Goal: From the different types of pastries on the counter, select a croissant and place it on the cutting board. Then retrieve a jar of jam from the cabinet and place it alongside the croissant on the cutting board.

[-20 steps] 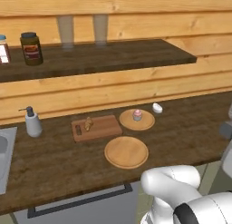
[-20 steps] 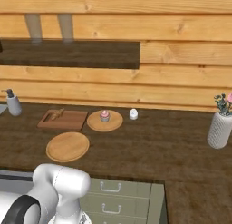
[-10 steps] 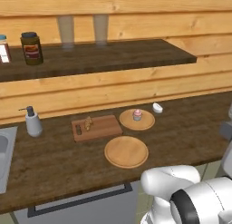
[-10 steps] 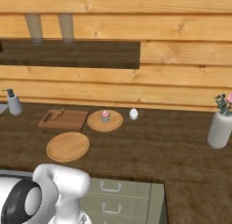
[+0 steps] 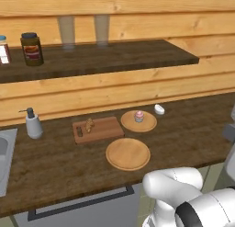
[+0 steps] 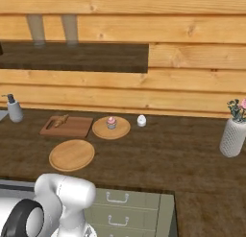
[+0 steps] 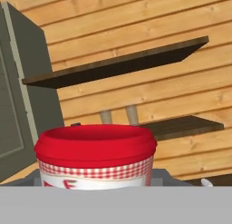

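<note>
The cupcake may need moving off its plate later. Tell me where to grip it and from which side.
Grip the cupcake low, around its wrapper rather than the pink frosting, and come straight down from above: it stands upright in the middle of the round plate, with open room around it for the fingers.

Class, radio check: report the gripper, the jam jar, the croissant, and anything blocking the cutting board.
Gripper shut on jam jar, held close before the hand camera. Croissant already on cutting board. Board's right half bare; cupcake sits apart on its plate.

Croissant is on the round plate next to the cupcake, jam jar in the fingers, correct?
Not quite. The croissant lies on the cutting board, as the left base view shows; the cupcake sits alone on its plate. The jam jar is in the fingers.
</note>
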You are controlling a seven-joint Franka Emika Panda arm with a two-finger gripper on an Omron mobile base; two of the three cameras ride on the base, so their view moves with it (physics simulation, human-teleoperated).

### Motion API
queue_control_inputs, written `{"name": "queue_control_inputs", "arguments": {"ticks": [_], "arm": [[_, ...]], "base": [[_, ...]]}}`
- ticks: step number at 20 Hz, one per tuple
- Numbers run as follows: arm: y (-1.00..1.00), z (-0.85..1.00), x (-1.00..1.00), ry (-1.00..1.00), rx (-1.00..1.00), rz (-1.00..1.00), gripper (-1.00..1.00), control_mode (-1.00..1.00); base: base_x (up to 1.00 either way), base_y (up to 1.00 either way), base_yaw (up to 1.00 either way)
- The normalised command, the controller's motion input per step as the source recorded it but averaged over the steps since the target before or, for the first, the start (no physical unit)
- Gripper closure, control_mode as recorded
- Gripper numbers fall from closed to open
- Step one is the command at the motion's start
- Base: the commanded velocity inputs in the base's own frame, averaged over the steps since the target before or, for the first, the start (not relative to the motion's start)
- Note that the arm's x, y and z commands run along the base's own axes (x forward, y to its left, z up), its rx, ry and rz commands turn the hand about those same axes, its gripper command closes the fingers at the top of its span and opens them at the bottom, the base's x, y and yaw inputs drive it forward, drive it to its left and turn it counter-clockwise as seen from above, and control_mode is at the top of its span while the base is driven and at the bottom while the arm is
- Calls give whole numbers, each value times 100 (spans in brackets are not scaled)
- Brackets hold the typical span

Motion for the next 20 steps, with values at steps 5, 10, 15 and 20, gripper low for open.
{"name": "queue_control_inputs", "arguments": {"ticks": [5,10,15,20], "arm": [[0,0,0,0,0,0,100,100],[0,0,22,7,-1,0,100,-100],[1,0,31,13,-4,0,100,-100],[0,-68,68,-2,-5,0,100,-100]], "base": [[36,0,0],[15,0,0],[0,0,0],[0,0,0]]}}
